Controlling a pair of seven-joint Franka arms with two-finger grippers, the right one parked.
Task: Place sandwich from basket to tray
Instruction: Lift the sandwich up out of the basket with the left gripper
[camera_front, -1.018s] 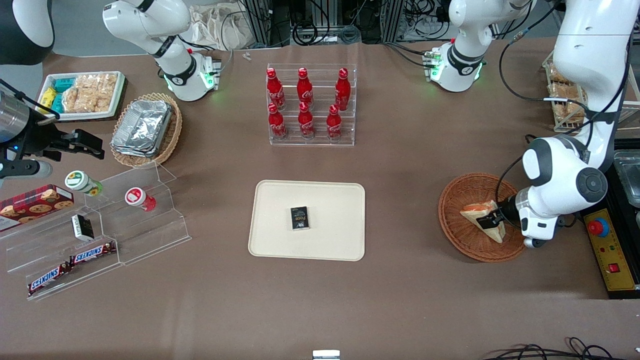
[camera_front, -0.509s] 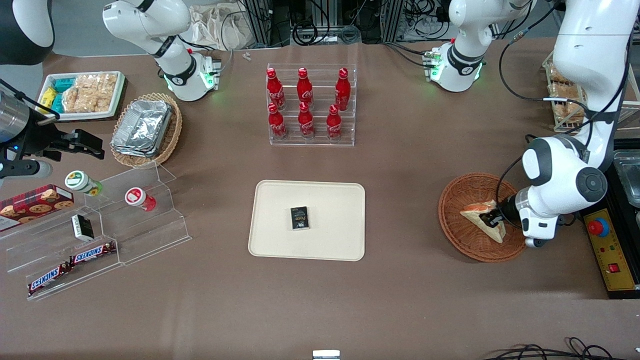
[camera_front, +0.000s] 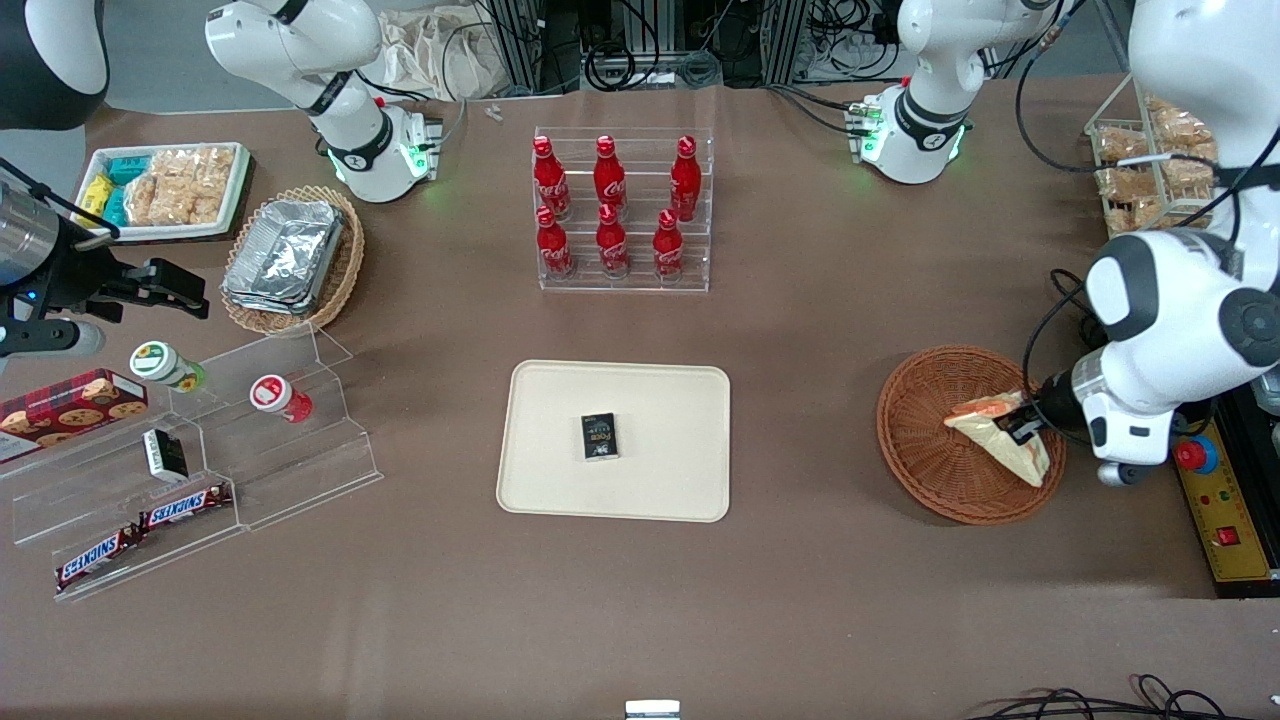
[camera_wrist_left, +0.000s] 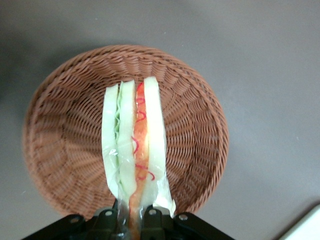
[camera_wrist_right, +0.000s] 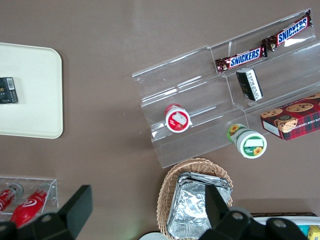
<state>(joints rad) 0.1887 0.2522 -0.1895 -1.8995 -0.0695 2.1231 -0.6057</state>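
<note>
The wrapped sandwich (camera_front: 1000, 436) is a white-bread wedge with red and green filling, and my left gripper (camera_front: 1025, 425) is shut on it. The gripper holds it lifted a little above the round orange-brown wicker basket (camera_front: 925, 435) at the working arm's end of the table. In the left wrist view the sandwich (camera_wrist_left: 134, 150) hangs edge-on between the fingers (camera_wrist_left: 152, 220) of the gripper (camera_wrist_left: 131, 222), with the basket (camera_wrist_left: 60, 145) below it. The cream-beige tray (camera_front: 560, 470) lies at the table's middle with a small black box (camera_front: 599, 437) on it.
A clear rack of red cola bottles (camera_front: 610, 210) stands farther from the front camera than the tray. A clear stepped stand with snacks (camera_front: 200, 470), a pale wicker basket of foil trays (camera_front: 290, 258) and a white snack tray (camera_front: 165, 188) lie toward the parked arm's end. A yellow control box (camera_front: 1225, 510) sits beside the basket.
My gripper has risen with the sandwich in it and shifted slightly toward the working arm's end of the table; the sandwich has come up off the basket floor.
</note>
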